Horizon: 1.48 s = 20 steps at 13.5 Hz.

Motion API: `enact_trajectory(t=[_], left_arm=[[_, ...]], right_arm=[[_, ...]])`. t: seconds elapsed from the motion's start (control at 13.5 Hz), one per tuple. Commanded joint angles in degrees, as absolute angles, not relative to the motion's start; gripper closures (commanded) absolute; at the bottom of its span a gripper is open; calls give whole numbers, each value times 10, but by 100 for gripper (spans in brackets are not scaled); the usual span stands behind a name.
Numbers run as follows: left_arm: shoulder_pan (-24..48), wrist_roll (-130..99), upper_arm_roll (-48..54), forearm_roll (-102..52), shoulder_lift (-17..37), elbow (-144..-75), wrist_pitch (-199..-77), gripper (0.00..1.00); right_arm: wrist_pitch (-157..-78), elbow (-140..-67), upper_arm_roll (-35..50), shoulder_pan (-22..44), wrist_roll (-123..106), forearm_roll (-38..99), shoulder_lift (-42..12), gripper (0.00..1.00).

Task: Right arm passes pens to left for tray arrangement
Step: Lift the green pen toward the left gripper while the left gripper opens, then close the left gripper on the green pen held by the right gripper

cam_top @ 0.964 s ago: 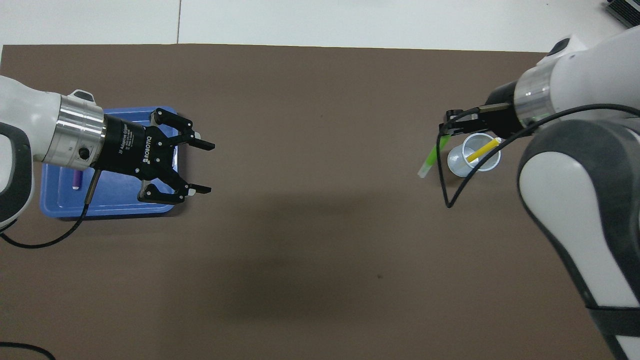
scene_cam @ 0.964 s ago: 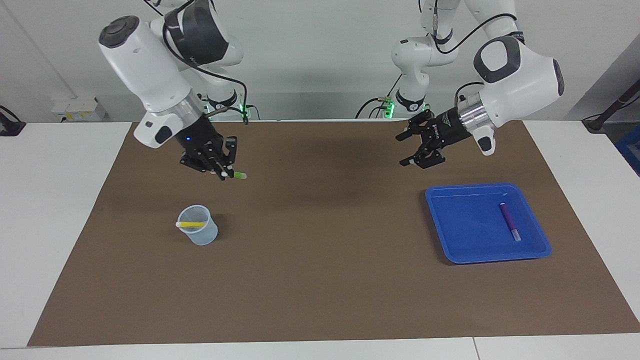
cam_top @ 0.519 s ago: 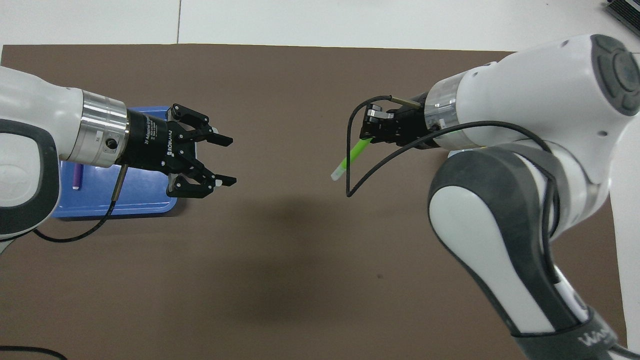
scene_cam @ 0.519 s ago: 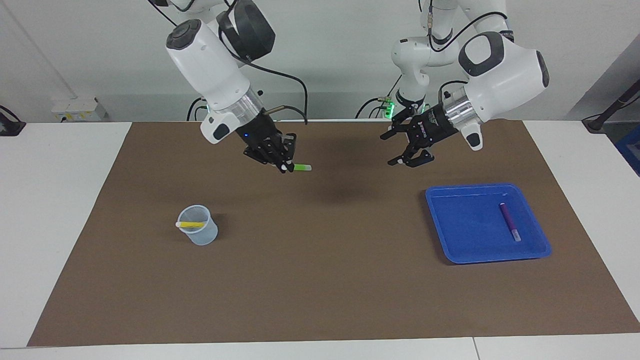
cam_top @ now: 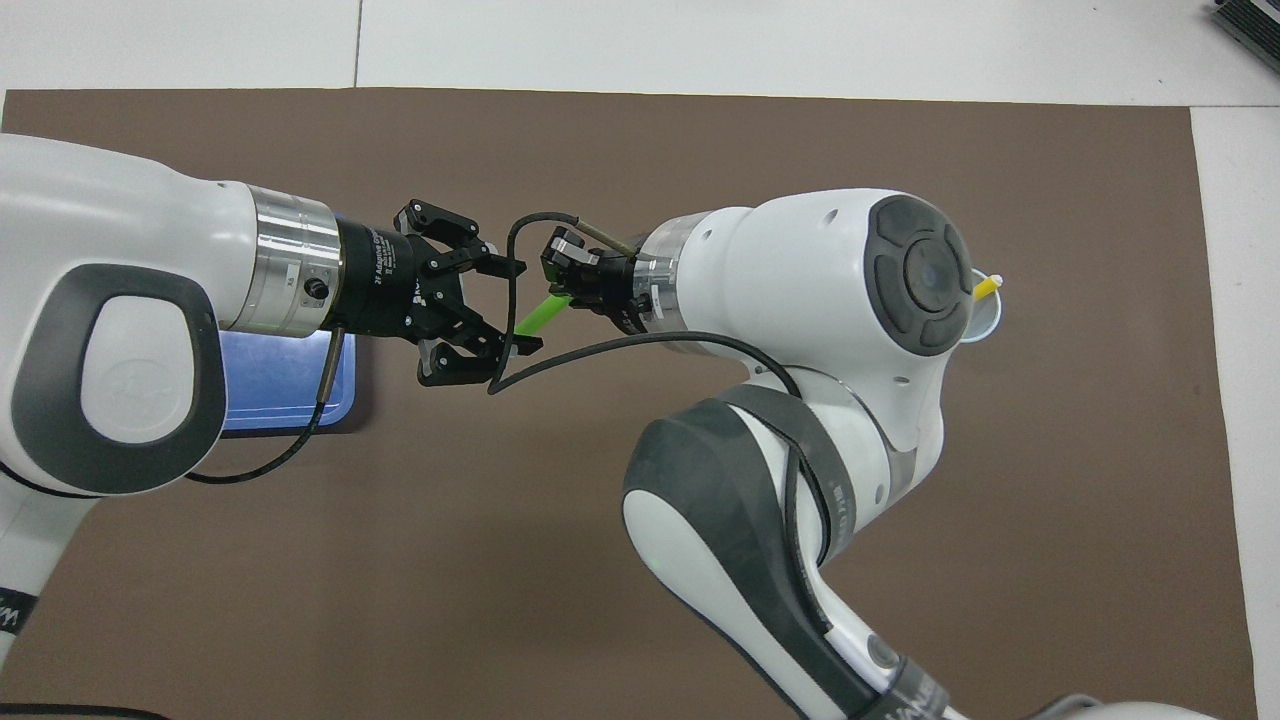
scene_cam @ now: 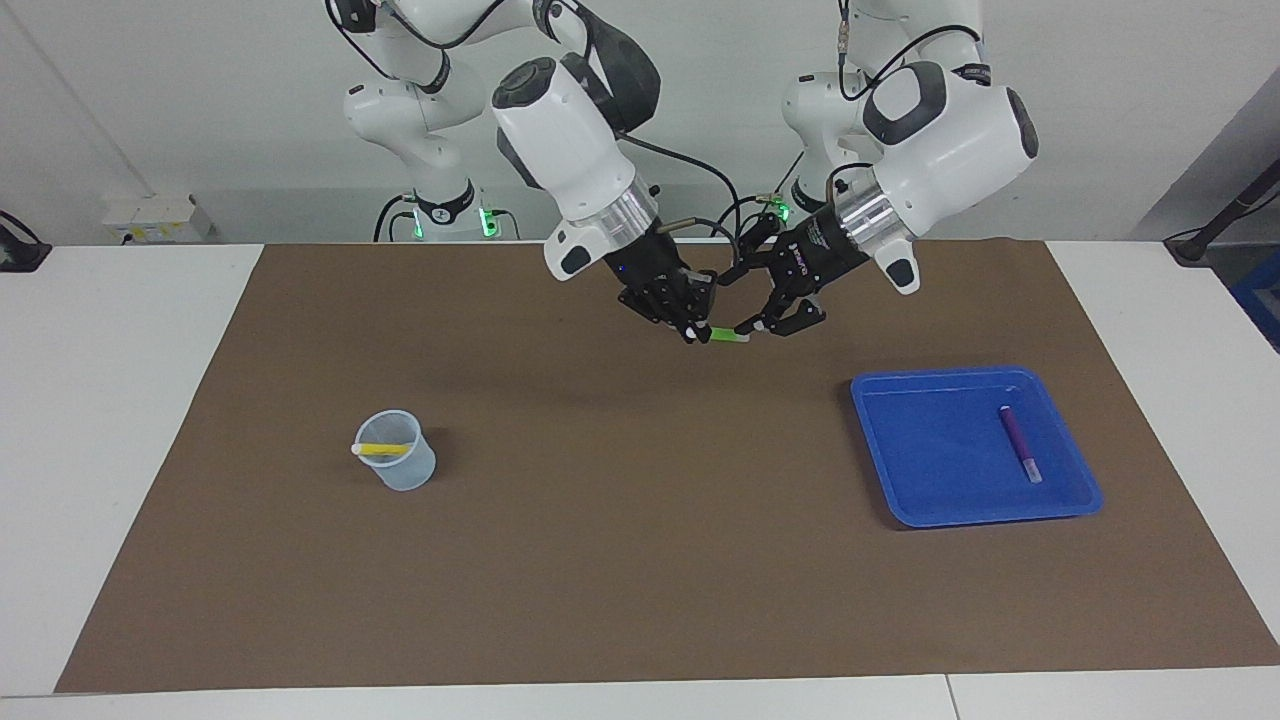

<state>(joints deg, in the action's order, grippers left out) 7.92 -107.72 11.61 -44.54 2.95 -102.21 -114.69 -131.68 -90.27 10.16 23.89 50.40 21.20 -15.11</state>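
Facing view, sweeping across: the translucent cup stands on the brown mat toward the right arm's end of the surface, with the yellow pen leaning inside it. Over the middle of the mat, the right gripper is clenched on the green pen, whose free tip sits between the spread fingers of the left gripper, which isn't gripping it! At the left arm's end, the purple pen lies in the blue tray.
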Motion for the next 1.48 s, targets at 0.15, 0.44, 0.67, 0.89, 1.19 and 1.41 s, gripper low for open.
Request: enact_trajectory(t=[0.15, 0.44, 0.67, 0.89, 1.19, 1.41], left_arm=[[45, -1007, 105, -441, 22, -1045, -1143, 27], [54, -1012, 105, -440, 12, -1069, -1149, 27], [67, -991, 106, -436, -3, -1104, -1159, 28], [74, -989, 107, -435, -8, -1114, -1185, 30], [105, -997, 107, -435, -8, -1141, -1255, 31], [106, -996, 107, -435, -9, -1141, -1246, 40]], right_arm=[[-1324, -895, 100, 239, 515, 221, -157, 96], [-1321, -898, 100, 240, 516, 221, -157, 96], [-1321, -899, 100, 240, 516, 221, -158, 96], [-1319, -900, 100, 240, 516, 221, -158, 96], [-1317, -901, 100, 239, 516, 221, -158, 96], [-1316, -901, 100, 239, 516, 221, -158, 96]])
